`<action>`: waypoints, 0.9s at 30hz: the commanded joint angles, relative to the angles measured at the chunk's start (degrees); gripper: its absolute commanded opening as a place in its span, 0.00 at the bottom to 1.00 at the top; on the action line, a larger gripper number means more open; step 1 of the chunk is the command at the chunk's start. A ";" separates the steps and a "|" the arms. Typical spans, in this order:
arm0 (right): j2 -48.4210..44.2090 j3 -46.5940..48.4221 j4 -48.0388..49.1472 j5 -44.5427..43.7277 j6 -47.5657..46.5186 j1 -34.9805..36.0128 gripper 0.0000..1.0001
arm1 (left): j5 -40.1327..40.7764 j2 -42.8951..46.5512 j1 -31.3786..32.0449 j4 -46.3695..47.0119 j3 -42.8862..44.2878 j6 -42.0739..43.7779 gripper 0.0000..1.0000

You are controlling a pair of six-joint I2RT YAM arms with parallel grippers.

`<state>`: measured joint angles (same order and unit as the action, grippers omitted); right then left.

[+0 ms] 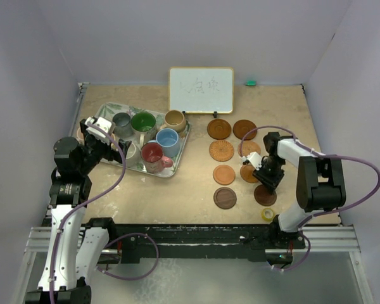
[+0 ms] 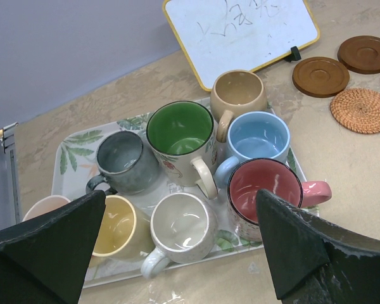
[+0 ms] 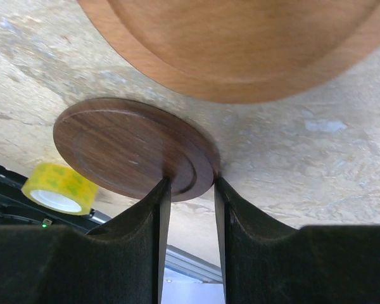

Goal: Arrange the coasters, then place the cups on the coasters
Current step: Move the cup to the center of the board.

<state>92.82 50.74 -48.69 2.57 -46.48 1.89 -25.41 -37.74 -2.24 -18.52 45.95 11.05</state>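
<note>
Left gripper (image 2: 180, 202) hangs wide open above the tray (image 2: 66, 149) with nothing between its fingers. The cups (image 1: 168, 138) are all crowded in that tray: grey cup (image 2: 123, 158), green cup (image 2: 179, 136), tan cup (image 2: 237, 92), blue cup (image 2: 258, 139), red cup (image 2: 266, 187), white cup (image 2: 180, 225), yellow cup (image 2: 117, 225), and a pink cup (image 2: 43, 206) that shows only a slice of rim behind the near finger. From the top camera the left arm covers the pink and yellow ones almost entirely. Over on the right, the coasters (image 1: 224, 175) lie flat on the bench (image 1: 190, 183) in two columns of four. Right gripper (image 3: 189, 190) is down low at the near end of the right-hand column. Its jaws are narrow and its tips sit against the rim of a dark brown coaster (image 3: 126, 149); pinching it or only touching it, I cannot tell. From above, that gripper hides part of this coaster and of the orange coaster (image 3: 240, 50) just beyond, and the arm covers part of a woven coaster (image 1: 249, 149). In the wrist view the orange one is cut off by the top edge. A yellow tape roll (image 3: 57, 190) sits just in front of the dark coaster. The whiteboard (image 1: 201, 90) at the back carries faint writing, too pale to read.
</note>
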 commanded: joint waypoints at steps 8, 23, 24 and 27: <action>0.39 -1.64 4.91 5.72 7.92 6.54 0.33 | -1.05 0.58 -0.40 1.56 -0.22 -0.42 0.99; -1.12 0.36 5.59 8.42 12.35 7.16 0.32 | -1.04 0.65 -0.40 1.39 -0.27 -0.25 0.99; -1.14 0.64 5.67 8.57 12.78 7.16 0.32 | -1.02 0.66 -0.40 1.39 -0.25 -0.22 0.99; -0.62 1.10 6.46 8.40 13.47 7.16 0.31 | -1.13 0.73 -0.41 1.33 -0.34 -0.19 0.99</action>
<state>92.16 50.61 -47.07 7.11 -35.14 8.60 -25.41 -37.63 -2.24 -18.52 45.95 11.07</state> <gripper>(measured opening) 0.320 0.988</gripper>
